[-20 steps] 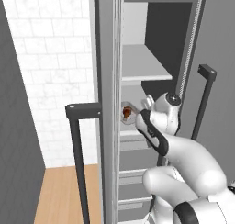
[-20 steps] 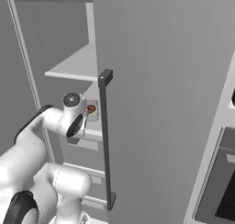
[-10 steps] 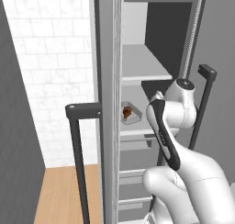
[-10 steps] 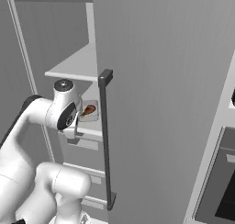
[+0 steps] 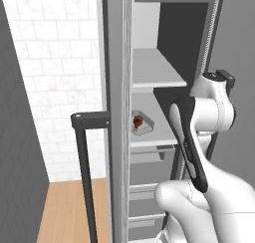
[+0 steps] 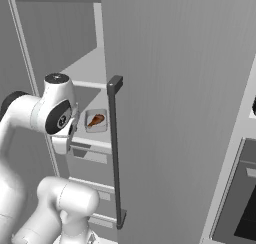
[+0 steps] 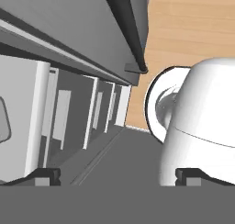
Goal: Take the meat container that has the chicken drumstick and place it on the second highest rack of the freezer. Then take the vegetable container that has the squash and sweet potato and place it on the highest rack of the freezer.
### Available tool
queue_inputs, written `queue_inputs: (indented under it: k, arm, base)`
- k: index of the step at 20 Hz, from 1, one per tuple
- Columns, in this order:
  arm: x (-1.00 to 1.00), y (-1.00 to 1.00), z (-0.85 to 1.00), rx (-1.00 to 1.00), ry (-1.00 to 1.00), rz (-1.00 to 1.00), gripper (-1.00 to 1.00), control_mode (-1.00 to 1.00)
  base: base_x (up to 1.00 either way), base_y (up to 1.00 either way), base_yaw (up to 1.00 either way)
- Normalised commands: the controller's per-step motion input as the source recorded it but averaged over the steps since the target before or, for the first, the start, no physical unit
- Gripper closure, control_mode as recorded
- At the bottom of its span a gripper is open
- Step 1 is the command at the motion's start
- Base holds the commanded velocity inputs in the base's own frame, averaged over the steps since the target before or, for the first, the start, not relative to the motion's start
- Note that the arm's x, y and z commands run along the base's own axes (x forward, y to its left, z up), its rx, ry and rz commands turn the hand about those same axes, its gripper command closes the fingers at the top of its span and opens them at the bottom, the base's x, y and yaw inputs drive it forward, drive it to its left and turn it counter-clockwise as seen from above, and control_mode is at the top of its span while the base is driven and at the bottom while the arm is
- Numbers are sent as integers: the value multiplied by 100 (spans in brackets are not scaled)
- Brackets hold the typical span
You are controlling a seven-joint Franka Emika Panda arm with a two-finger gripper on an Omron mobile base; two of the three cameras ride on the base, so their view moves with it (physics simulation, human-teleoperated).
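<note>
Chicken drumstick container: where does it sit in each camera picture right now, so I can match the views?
Left base view: the container with the chicken drumstick sits centre, on the second highest rack, just right of the door edge.
Right base view: it sits left of centre, between the arm and the dark bar handle.
Hand view: I can't make it out there.
Shared landmark: that white rack above the grey drawers.

My own arm is just right of the second highest rack (image 5: 149, 143) in the left base view. The container (image 6: 96, 121) is small in both base views; its rim can be made out, and the drumstick (image 6: 95, 120) reads as a brownish blob only in the left one. The freezer (image 6: 165, 108) runs off the frame's top and bottom. My fingertips (image 7: 46, 175) are perhaps half cut off low in the hand view.
</note>
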Motion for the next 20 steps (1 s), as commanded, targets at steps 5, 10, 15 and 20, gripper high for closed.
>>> queue_inputs:
  k: [5, 10, 15, 20]
  arm:
    - [-69, 1, 42, 0, 0, 0, -100, -100]
    - [-74, 1, 24, 0, 0, 0, -100, -100]
    - [-7, 1, 43, 0, 0, -4, -100, -100]
    - [-2, 0, 46, 0, 0, -2, -100, -100]
  base:
    - [0, 0, 0]
    - [0, 0, 0]
    - [0, 0, 0]
    - [0, 0, 0]
